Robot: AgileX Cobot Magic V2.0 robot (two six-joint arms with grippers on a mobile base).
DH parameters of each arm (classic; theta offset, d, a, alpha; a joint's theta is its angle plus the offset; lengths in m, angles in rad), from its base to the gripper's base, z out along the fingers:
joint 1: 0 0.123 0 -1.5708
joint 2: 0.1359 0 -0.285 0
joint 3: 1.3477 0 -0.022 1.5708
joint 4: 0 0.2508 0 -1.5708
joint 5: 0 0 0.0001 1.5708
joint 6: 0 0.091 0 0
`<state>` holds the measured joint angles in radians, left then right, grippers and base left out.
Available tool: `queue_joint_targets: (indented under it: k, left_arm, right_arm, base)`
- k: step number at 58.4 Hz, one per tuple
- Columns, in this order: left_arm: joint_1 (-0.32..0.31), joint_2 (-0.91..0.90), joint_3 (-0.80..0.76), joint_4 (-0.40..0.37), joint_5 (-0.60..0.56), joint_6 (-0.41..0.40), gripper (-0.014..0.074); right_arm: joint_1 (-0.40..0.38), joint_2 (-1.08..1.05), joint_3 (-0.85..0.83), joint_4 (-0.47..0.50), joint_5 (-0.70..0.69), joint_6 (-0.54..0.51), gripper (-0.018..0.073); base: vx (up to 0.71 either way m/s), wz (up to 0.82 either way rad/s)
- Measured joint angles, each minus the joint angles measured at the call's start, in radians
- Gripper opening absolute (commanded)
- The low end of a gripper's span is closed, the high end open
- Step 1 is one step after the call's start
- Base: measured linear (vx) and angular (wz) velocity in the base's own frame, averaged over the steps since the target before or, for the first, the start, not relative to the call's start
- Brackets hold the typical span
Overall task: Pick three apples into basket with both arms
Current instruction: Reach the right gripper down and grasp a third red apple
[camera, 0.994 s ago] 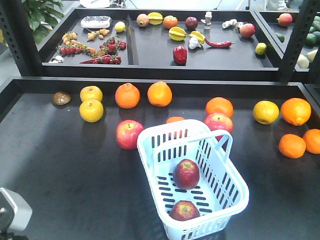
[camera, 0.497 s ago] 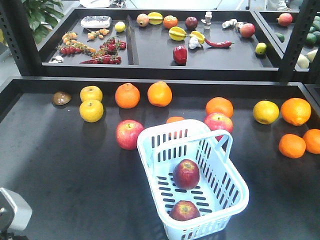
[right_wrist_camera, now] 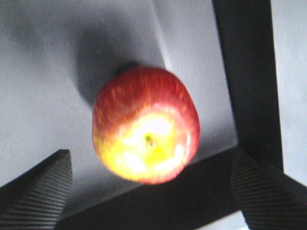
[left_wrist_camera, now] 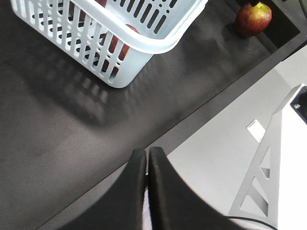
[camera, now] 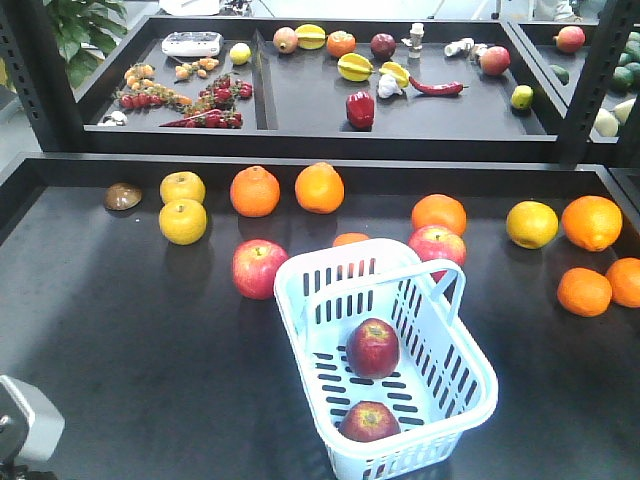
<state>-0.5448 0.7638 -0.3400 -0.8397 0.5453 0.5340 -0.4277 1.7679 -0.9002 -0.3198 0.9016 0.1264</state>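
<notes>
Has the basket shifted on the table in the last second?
No. The basket keeps its place beside the pinkish apple.

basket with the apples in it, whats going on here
The pale blue-white slotted plastic basket on the black table already holds two dark maroon-red apples. A third red apple with a yellow-green stem patch sits on the table between the open fingers of the right gripper, not yet gripped. The left gripper is shut and empty, near the table edge beside the basket.
</notes>
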Motion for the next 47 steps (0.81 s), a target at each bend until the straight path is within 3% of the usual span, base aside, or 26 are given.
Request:
queue_joint_targets:
  k: [32, 41, 47]
  left_arm:
    - [0.0, 0.0, 0.0, 0.0, 0.0, 0.0, -0.0006]
    - [0.0, 0.0, 0.0, 0.0, 0.0, 0.0, -0.0006]
    - [0.0, 0.0, 0.0, 0.0, 0.0, 0.0, -0.0006]
  right_arm:
    - [-0.048, 0.141, -0.004, 0.02, -0.051, 0.021, 0.0564]
    - [-0.048, 0.164, -0.008, 0.038, -0.051, -0.001, 0.0438]
    - [-0.049, 0.159, -0.008, 0.06, -0.049, -0.012, 0.0264]
  base:
    - [0.0, 0.0]
    - [0.0, 0.0]
    - [0.0, 0.0]
